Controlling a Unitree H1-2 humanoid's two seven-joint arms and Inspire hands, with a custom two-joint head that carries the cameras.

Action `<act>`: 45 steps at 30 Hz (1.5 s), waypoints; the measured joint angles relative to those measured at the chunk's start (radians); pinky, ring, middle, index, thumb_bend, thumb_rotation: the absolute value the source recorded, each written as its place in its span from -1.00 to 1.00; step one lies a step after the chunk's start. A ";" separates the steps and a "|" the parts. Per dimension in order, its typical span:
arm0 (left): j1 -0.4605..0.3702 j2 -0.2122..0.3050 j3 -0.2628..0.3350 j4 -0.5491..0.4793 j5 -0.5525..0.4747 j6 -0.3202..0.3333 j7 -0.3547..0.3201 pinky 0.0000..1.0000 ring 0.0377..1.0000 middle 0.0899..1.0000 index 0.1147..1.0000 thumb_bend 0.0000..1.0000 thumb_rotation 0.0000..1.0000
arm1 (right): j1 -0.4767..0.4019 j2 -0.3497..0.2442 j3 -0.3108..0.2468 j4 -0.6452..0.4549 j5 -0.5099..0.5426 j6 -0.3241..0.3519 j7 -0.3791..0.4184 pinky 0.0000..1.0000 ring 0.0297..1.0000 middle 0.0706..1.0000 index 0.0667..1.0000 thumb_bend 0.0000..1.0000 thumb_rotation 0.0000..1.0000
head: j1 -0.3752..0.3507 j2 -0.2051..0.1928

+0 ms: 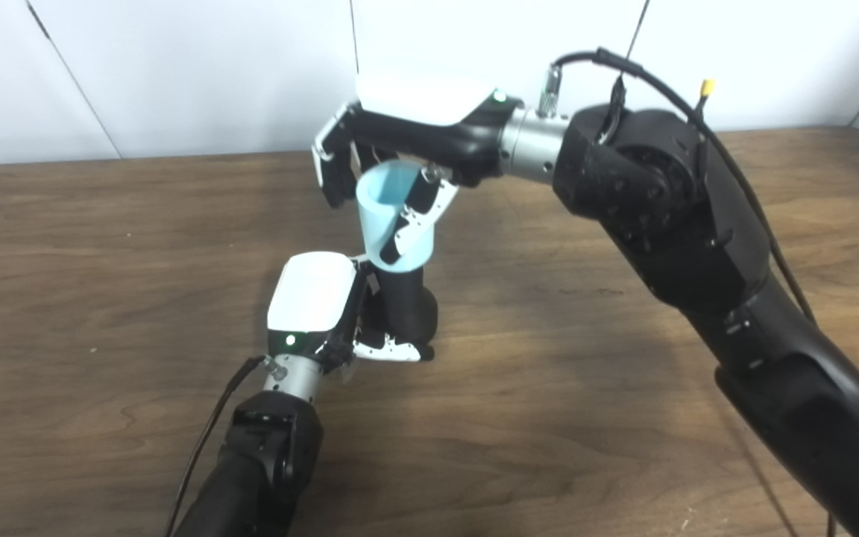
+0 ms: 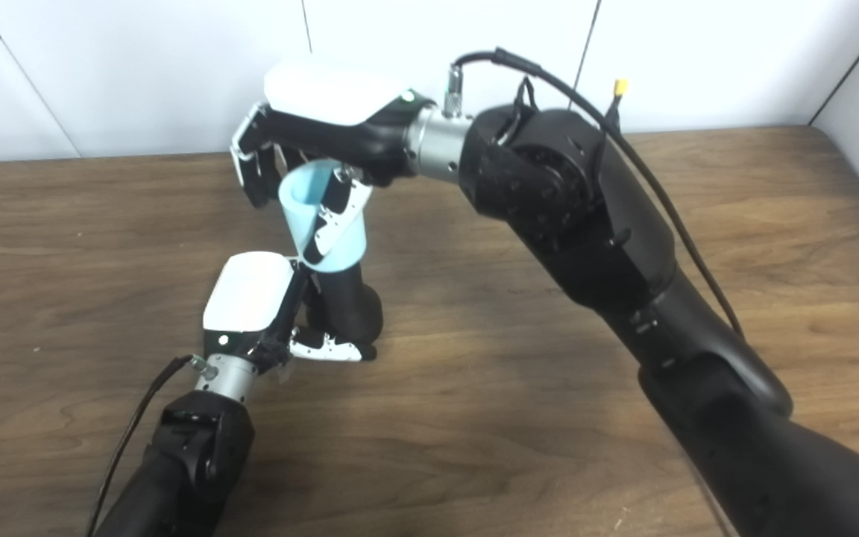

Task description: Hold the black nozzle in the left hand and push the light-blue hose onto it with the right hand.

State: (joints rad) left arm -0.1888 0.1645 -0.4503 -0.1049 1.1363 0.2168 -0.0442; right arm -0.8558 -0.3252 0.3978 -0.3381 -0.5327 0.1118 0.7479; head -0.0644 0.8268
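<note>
Right hand (image 1: 400,142) (gripping) hose (image 1: 388,216) atop nozzle (image 1: 407,306)

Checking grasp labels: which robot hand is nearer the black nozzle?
Left. The left robot hand is shut on the black nozzle; the right robot hand grips the light-blue hose above it.

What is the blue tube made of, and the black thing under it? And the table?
The light-blue hose looks like smooth matte plastic or rubber, evenly coloured. The black nozzle seems dull dark plastic or rubber, hard to tell. The table shows brown wood grain, possibly laminate.
</note>
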 measured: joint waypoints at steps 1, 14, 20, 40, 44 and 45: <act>0.000 0.000 0.000 0.000 0.000 0.000 0.000 -0.03 -0.07 -0.26 -0.14 0.05 -1.00 | -0.002 0.000 0.000 0.001 0.001 -0.001 0.000 -0.28 -0.25 -0.05 -0.10 0.00 -1.00 | 0.000 0.002; 0.000 0.001 0.000 0.000 -0.020 -0.001 0.004 0.01 -0.07 -0.24 -0.14 0.05 -1.00 | -0.006 -0.003 -0.006 0.022 -0.004 -0.036 -0.004 -0.28 -0.24 -0.06 -0.08 0.00 -1.00 | 0.000 0.003; 0.000 0.001 0.000 0.000 -0.021 -0.001 0.007 -0.03 -0.09 -0.26 -0.14 0.05 -1.00 | -0.006 -0.002 -0.007 0.036 -0.002 -0.042 -0.004 -0.22 -0.23 -0.02 -0.07 0.00 -1.00 | 0.000 0.003; 0.000 0.001 -0.002 -0.001 -0.019 0.001 0.001 -0.04 -0.07 -0.26 -0.14 0.05 -1.00 | 0.063 0.008 -0.014 0.036 0.012 -0.005 -0.020 -0.20 -0.25 -0.06 -0.09 0.00 -1.00 | 0.002 0.009; 0.000 0.000 -0.003 -0.001 -0.019 0.001 0.001 -0.06 -0.08 -0.26 -0.14 0.05 -1.00 | 0.066 0.011 -0.015 0.045 0.012 -0.014 -0.039 -0.22 -0.26 -0.06 -0.06 0.00 -1.00 | 0.002 0.009; 0.000 0.001 -0.003 -0.001 -0.019 0.001 0.001 -0.06 -0.08 -0.26 -0.14 0.05 -1.00 | 0.068 0.010 -0.014 0.049 0.011 -0.018 -0.040 -0.22 -0.27 -0.06 -0.05 0.00 -1.00 | 0.002 0.009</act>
State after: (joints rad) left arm -0.1892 0.1650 -0.4532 -0.1061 1.1174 0.2176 -0.0427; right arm -0.7881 -0.3147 0.3837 -0.2890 -0.5218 0.0933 0.7075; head -0.0629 0.8360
